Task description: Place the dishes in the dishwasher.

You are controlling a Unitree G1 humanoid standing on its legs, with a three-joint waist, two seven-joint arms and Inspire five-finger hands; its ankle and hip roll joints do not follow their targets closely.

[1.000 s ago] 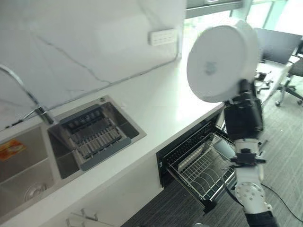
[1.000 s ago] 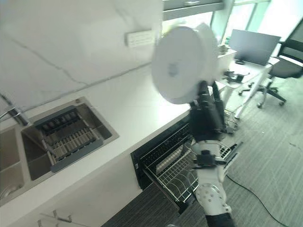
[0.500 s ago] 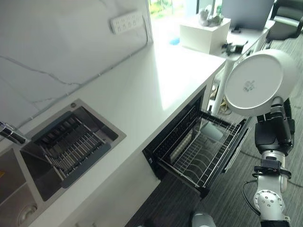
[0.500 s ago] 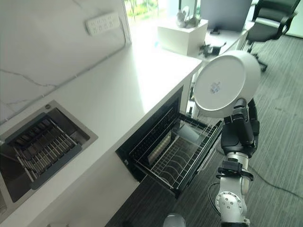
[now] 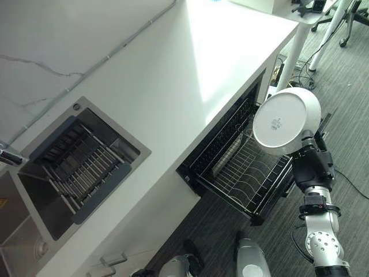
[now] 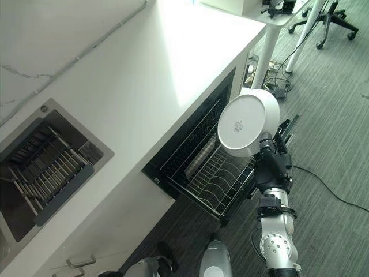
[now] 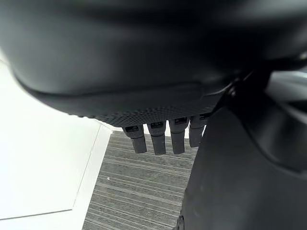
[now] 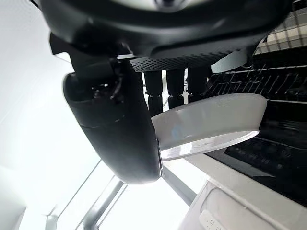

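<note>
My right hand (image 5: 311,165) is shut on a white bowl (image 5: 286,121), holding it on edge with its underside toward the camera. The bowl hangs just above the right end of the dishwasher's pulled-out wire rack (image 5: 242,179), which stands under the counter (image 5: 173,75). In the right wrist view the bowl's rim (image 8: 211,122) is pinched between the thumb (image 8: 120,139) and the fingers (image 8: 175,86), with the rack's wires behind it. The left hand (image 7: 158,141) hangs by my side over the carpet, fingers relaxed, holding nothing.
A steel sink (image 5: 144,151) with a grey drainer basket (image 5: 81,167) is set in the counter's left part. White desk legs (image 6: 266,49) and an office chair (image 6: 328,17) stand on the grey carpet beyond the counter's end.
The camera has tilted down and swung along the counter. The right hand has lowered the bowl from high in front of the camera to just above the open rack.
</note>
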